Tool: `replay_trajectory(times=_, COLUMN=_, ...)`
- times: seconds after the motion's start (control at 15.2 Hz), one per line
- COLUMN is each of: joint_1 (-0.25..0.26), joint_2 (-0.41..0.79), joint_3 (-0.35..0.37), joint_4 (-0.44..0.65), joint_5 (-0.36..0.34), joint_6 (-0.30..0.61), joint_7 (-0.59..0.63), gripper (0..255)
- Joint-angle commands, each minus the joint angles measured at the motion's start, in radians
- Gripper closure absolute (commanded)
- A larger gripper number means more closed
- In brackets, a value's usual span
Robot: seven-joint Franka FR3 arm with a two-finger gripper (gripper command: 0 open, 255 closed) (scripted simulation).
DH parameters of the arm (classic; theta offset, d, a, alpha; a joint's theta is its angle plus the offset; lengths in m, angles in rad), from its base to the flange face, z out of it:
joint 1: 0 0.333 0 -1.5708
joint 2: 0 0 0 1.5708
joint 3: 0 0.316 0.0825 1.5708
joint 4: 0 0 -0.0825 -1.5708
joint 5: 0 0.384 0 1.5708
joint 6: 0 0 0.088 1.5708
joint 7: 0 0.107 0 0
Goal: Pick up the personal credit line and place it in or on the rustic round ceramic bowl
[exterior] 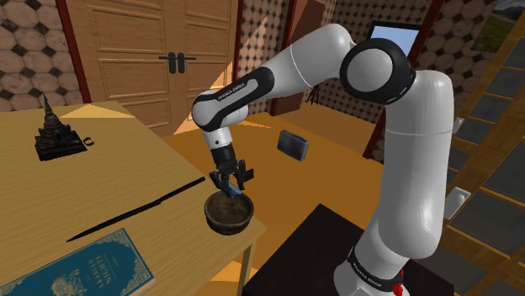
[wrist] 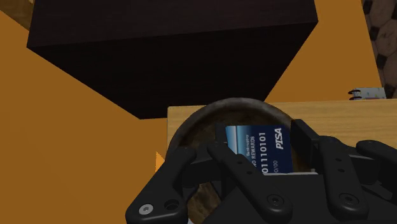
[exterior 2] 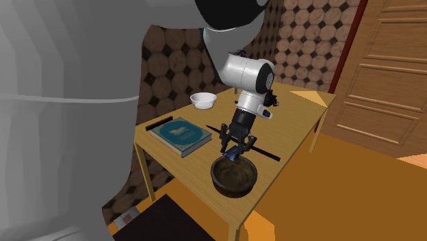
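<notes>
Just above the hollow of the dark, rough-glazed bowl (exterior: 229, 220), the blue card (wrist: 257, 147) hangs with its printed face toward the wrist camera, pinched between the two black fingers of the gripper (exterior: 230, 183). It is carried over the middle of the bowl rather than over the rim, presumably so that a release drops it inside instead of letting it catch on the lip and slide off. The arm comes down nearly upright over the bowl, which keeps the fingers clear of the rim; whether the card's lower edge already touches the bowl's floor cannot be told. Judged from this, the carrying is done and only the letting go remains. The bowl sits on the wooden table (exterior: 151, 168) at the corner beside the robot's dark stand (wrist: 172, 51), so a downward push could nudge it toward the edge. Close to the bowl, a thin black rod (exterior: 139, 208) lies across the tabletop, and on the bowl's side of it rests a teal book (exterior: 84, 267), well apart from the bowl.
</notes>
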Motion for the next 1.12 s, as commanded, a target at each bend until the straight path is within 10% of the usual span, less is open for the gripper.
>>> replay_trajectory(times=0.0, joint_1=-0.006, joint_2=0.000, joint_3=-0.004, joint_4=-0.021, joint_5=-0.004, joint_6=0.020, joint_7=-0.012, gripper=255)
replay_trajectory(times=1.06, joint_1=0.001, joint_2=0.134, joint_3=-0.011, joint_4=-0.043, joint_5=-0.016, joint_6=0.174, joint_7=-0.016, gripper=255)
